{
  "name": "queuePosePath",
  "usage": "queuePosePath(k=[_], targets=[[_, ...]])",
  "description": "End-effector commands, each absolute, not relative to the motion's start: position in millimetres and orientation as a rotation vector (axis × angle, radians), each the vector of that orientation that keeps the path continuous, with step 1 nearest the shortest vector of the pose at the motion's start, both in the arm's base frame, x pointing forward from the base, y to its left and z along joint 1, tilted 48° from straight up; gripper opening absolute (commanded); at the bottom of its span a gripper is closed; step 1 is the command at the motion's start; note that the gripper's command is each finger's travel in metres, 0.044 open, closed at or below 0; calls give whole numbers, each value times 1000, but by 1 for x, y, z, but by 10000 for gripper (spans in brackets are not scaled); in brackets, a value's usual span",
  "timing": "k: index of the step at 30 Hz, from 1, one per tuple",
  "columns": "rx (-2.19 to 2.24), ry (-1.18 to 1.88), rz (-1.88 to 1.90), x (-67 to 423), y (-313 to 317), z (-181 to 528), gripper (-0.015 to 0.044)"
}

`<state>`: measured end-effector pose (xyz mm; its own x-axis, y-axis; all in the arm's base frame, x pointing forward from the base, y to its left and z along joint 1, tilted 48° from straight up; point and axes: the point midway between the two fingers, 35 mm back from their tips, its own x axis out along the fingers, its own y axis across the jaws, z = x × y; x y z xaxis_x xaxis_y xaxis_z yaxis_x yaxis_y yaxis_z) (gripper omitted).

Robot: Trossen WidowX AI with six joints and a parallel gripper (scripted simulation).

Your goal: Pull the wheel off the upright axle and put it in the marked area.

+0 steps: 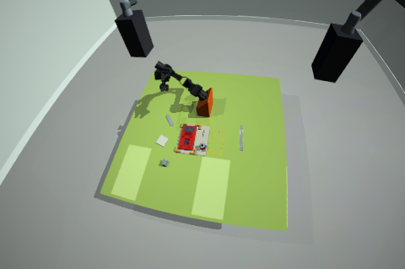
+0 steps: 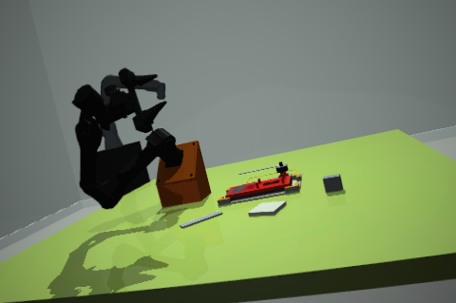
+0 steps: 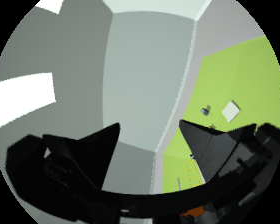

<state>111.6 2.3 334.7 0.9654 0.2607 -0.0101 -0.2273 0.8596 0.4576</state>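
Note:
The wheel [image 1: 202, 147] [image 2: 282, 168] is a small dark round piece on the upright axle, at one corner of a pale base beside a red assembly. The marked area is a thin yellow outline [image 1: 223, 142] [image 3: 187, 172] on the green table, just right of that base in the top view. My gripper [image 2: 161, 89] [image 3: 150, 124] is open with nothing between its fingers. It is raised high above the table, well away from the wheel. The axle under the wheel is too small to make out.
A red assembly [image 1: 186, 137] [image 2: 258, 187] with orange corners lies by the wheel. The arm stands on an orange block [image 1: 205, 109] [image 2: 182, 193]. A white square [image 1: 162, 140] [image 2: 267, 208] [image 3: 231, 111], a grey block [image 1: 164, 163] [image 2: 332, 183] and two grey bars [image 1: 170, 120] [image 1: 241, 138] lie around.

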Motion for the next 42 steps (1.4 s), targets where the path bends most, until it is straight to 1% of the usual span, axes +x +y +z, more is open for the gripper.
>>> queuePosePath(k=[1,4,14,23,30,42], targets=[[469,76,251,112,3,334,374],[437,125,177,125,8,326,300],[489,313,8,169,35,319,300],[525,457,-165,214,57,299,300],[537,556,-303,249,74,271,300],[560,666,-610,304,83,207,300]])
